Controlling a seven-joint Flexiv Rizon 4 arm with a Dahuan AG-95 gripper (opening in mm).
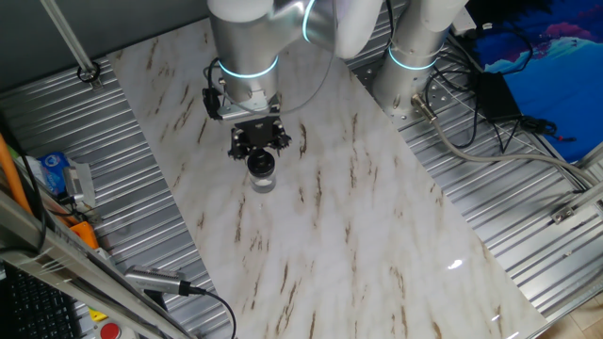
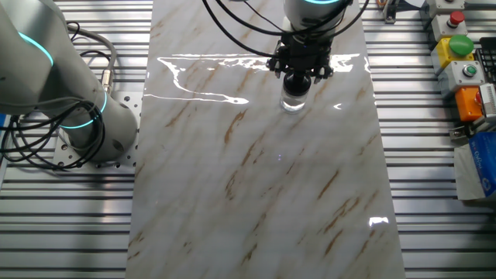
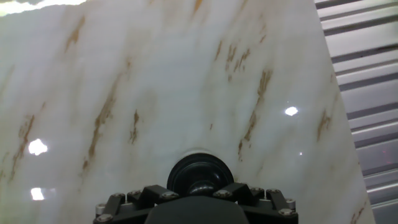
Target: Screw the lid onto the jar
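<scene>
Directly below the end effector hangs the jar, upright above the marble-patterned tabletop, with the lid seated on its mouth. One fixed view: black end effector hangs vertically from the silver wrist, ringed by a glowing cyan band; fingers reach down to the lid's level. Clear glass visible beneath the black cap, base clear of the tabletop.

Other fixed view: end effector over the lid; jar under it, glass catching light glare. Lid looks level on the jar.

Hand view: lid seen from above, round and black, small knob at centre, pale rim of the jar just showing around its far edge. End effector body with screw heads fills the bottom edge, right against the lid's near side. Fingertips themselves hidden; cannot tell whether they are pinching the lid or merely close around it.

Beyond the tabletop, to either side of the end effector: ribbed metal surface, second robot base with cables.
</scene>
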